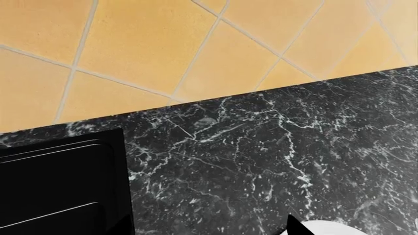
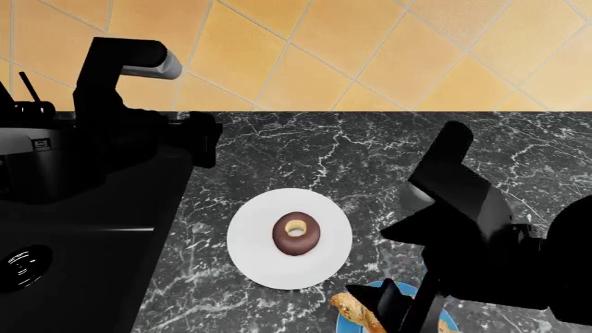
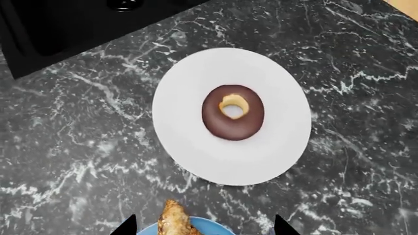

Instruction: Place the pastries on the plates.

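Observation:
The chocolate-glazed donut (image 2: 296, 234) lies in the middle of the white plate (image 2: 254, 257); both also show in the right wrist view, donut (image 3: 233, 112) on plate (image 3: 189, 142). The golden croissant (image 2: 354, 311) lies on the blue-rimmed plate (image 2: 448, 323) at the near edge, partly hidden by my right arm. My right gripper (image 2: 400, 309) hovers over it, open, with its tips wide on either side of the croissant (image 3: 175, 223) and blue plate (image 3: 212, 227). My left gripper (image 2: 205, 142) is open and empty over the counter beside the sink, away from both plates.
A black sink (image 2: 83, 236) with a faucet (image 2: 125, 66) fills the left side; its edge shows in the left wrist view (image 1: 62, 186). The black marble counter (image 2: 370, 152) runs back to an orange tiled wall (image 2: 351, 48).

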### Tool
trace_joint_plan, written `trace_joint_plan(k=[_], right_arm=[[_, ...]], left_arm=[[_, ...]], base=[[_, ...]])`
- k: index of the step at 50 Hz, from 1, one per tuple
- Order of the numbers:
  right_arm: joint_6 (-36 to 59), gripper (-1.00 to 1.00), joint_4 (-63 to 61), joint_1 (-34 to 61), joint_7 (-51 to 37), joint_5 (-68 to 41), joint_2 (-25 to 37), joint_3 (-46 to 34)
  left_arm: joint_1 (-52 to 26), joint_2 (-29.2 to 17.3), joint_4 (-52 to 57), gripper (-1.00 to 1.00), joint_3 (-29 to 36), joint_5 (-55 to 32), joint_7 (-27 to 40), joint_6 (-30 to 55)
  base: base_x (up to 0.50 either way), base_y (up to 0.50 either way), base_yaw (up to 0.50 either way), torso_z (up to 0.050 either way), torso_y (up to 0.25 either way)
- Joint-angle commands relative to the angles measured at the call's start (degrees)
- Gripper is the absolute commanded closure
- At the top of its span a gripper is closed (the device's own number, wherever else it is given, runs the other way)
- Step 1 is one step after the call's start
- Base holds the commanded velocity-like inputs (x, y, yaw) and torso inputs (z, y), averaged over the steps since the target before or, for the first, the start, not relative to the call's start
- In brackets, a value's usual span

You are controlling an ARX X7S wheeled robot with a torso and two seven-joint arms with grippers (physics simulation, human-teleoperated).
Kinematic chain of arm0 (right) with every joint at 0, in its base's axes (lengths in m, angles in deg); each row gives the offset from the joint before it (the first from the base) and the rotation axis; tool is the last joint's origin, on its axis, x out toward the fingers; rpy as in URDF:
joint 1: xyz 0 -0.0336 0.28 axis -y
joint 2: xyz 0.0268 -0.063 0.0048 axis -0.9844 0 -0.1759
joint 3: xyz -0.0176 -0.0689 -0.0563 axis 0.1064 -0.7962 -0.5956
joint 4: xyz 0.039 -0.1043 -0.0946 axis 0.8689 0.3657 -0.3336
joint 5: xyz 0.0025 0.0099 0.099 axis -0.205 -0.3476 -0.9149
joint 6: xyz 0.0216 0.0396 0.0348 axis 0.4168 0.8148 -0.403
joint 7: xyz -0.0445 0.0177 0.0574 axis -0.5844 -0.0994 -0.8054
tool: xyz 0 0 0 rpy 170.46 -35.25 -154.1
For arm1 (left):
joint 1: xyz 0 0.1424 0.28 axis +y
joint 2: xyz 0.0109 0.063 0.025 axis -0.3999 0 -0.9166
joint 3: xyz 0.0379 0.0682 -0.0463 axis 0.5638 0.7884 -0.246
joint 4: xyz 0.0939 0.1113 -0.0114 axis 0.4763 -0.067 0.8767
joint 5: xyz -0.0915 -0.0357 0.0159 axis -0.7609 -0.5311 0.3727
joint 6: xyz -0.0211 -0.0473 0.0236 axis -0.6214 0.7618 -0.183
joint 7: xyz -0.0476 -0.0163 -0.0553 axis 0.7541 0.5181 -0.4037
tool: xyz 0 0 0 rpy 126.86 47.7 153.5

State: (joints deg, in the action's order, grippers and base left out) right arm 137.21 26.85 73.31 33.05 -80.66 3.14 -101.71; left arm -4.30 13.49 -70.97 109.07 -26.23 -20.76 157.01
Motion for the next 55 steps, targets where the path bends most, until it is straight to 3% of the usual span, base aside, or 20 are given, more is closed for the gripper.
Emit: trace_joint_plan(k=[1,7,9,21,42,55], right_arm=[[-5.0,-1.00,3.1,0.4,2.1,4.6,0.0,4.3],[-11.0,-1.00,8.8,-0.7,-2.6,5.4,0.4,5.2],[-14.1,-1.00,7.7,-1.7,0.8,13.9,-0.1,7.0],[-20.4,-1.00,15.2,-3.5,-3.7,18.5,-2.3,7.7],[-21.4,-1.00,22.2,2.2,-6.2,25.1,-4.5,8.0],[-21.5,-1.00,21.0,5.9,-4.0,28.5,-4.2,8.7]], left_arm=[[0.0,0.0,0.3,-1.00,0.3,-0.2,0.3,-0.1],[-1.1,0.1,-0.5,-1.00,0.5,0.0,0.0,0.0],[-1.7,-0.3,-0.5,-1.00,0.5,-0.2,-0.2,0.4],[-2.4,-0.4,-0.1,-1.00,0.2,-1.2,0.6,0.5],[-11.0,1.2,-3.9,-1.00,1.6,-0.7,0.6,2.9],[-19.3,2.8,-8.3,-1.00,1.5,-2.3,4.7,5.3]], base=[[0.00,0.00,0.00,0.000,0.000],[0.00,0.00,0.00,0.000,0.000],[0.00,0.00,0.00,0.000,0.000],[0.00,0.00,0.00,0.000,0.000],[0.00,0.00,0.00,0.000,0.000],[0.00,0.00,0.00,0.000,0.000]])
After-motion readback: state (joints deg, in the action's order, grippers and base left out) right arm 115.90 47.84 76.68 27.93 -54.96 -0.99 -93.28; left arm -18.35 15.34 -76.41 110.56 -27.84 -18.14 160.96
